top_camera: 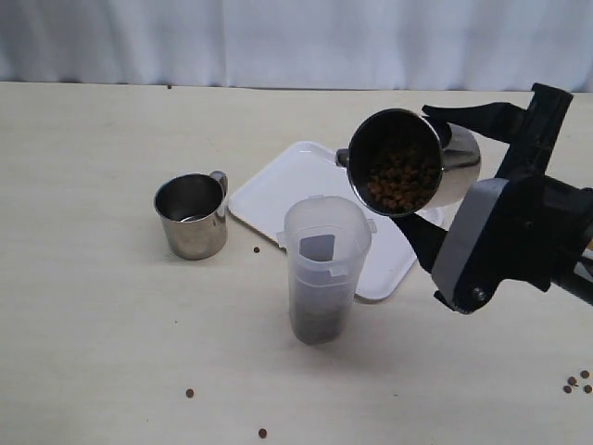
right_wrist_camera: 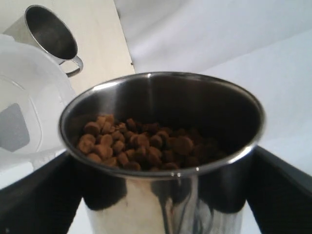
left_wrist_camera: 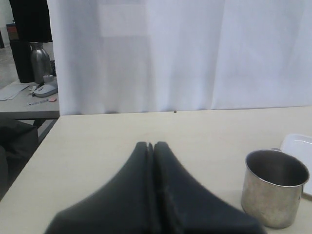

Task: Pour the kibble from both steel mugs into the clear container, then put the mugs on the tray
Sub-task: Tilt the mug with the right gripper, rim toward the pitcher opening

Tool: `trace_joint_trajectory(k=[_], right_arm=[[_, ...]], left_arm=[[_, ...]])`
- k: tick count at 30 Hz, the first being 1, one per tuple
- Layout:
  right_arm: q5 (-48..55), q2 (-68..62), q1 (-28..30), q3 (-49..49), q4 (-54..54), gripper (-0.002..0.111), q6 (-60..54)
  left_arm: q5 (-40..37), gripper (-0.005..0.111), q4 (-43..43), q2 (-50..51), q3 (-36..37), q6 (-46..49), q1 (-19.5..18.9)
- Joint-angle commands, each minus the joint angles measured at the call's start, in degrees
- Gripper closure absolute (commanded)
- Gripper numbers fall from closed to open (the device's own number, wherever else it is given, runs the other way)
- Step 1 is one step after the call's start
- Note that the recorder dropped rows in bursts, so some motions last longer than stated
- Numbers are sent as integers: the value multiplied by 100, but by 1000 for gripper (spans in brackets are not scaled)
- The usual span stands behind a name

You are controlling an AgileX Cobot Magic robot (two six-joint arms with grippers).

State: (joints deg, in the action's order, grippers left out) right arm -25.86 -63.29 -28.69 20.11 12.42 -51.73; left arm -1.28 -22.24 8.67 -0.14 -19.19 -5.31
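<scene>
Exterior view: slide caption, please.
Right pincer holds a steel mug of kibble tilted toward the clear container; second mug stands beside the tray.

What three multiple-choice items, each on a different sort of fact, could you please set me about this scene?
1. What colour is the tray? A white; B blue; C black.
2. Where does the free mug stand? A on the tray; B on the table, off the tray; C inside the clear container.
3. In what state is the held mug in the right gripper? A upright and empty; B tilted, with kibble inside; C lying on the table.

Answers:
1 A: its bare surface is white.
2 B: it stands upright on the table, to the left of the container in the exterior view.
3 B: its mouth faces sideways and pellets lie against its lower wall.
</scene>
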Motion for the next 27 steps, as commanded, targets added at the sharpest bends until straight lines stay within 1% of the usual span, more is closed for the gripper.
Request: trace_joint_trajectory(k=[1, 5, 9, 13, 17, 20, 27], right_arm=[[-268, 45, -8, 99, 27, 103, -154], [-330, 45, -8, 123, 27, 103, 18], [-387, -22, -8, 123, 283, 103, 29], [-682, -213, -8, 123, 501, 103, 84], [-768, -333, -8, 123, 529, 103, -9], [-896, -333, -8, 123, 759, 103, -9], [-872, -408, -8, 252, 781, 103, -102]], left_arm=[[35, 107, 6, -40, 14, -15, -9], [35, 107, 6, -40, 14, -15, -9], [35, 107, 6, -40, 14, -15, -9], [35, 107, 6, -40, 14, -15, -9], [35, 107, 6, -40, 14, -15, -9], [35, 107, 30, -40, 14, -15, -9], [35, 107, 30, -40, 14, -15, -9]])
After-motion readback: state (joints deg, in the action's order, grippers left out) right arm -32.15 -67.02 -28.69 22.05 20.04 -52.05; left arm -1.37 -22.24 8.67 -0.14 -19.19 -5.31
